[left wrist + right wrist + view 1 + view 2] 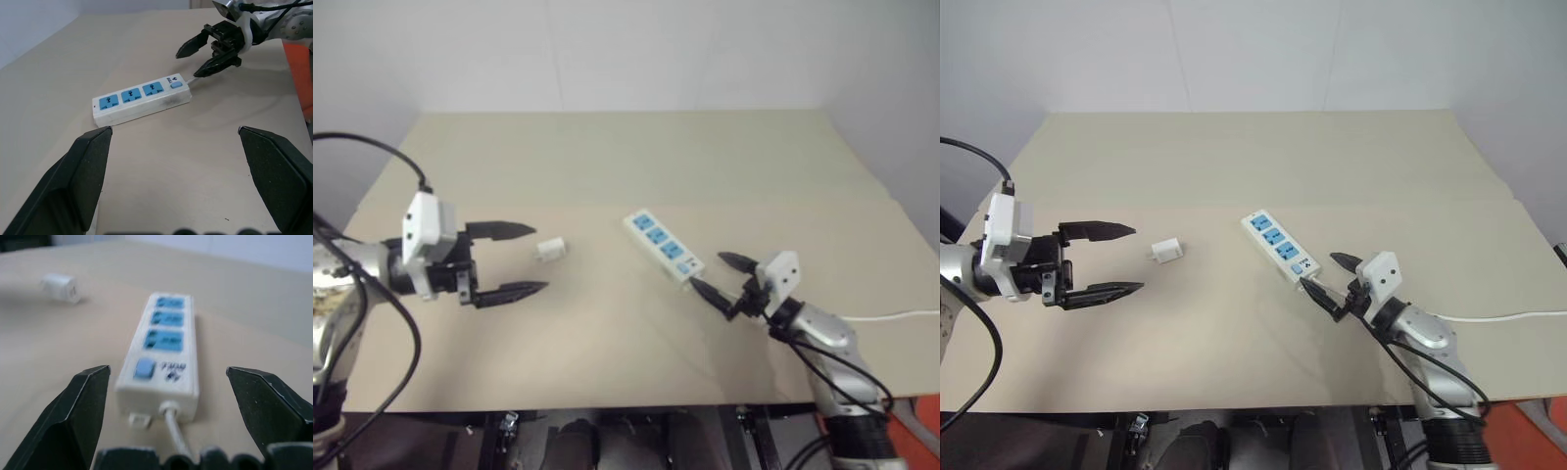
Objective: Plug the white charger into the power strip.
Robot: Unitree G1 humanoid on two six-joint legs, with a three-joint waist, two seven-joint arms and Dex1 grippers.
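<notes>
While both jaws gape empty, white charger (550, 250) centre-left, power strip (664, 247) centre-right on bench (607, 166): unanchored strip likely slides during insertion.

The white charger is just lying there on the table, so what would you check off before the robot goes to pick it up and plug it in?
1. White charger free to grab, lying alone on the table: ok.
2. Left gripper open, charger just ahead of its tips: ok.
3. Right gripper open, holding nothing, at the cord end of the power strip: ok.
4. All three blue sockets unoccupied: ok.
5. Power strip flat, sockets facing up: ok.
6. Which way the charger's prongs point: cannot tell.
</notes>
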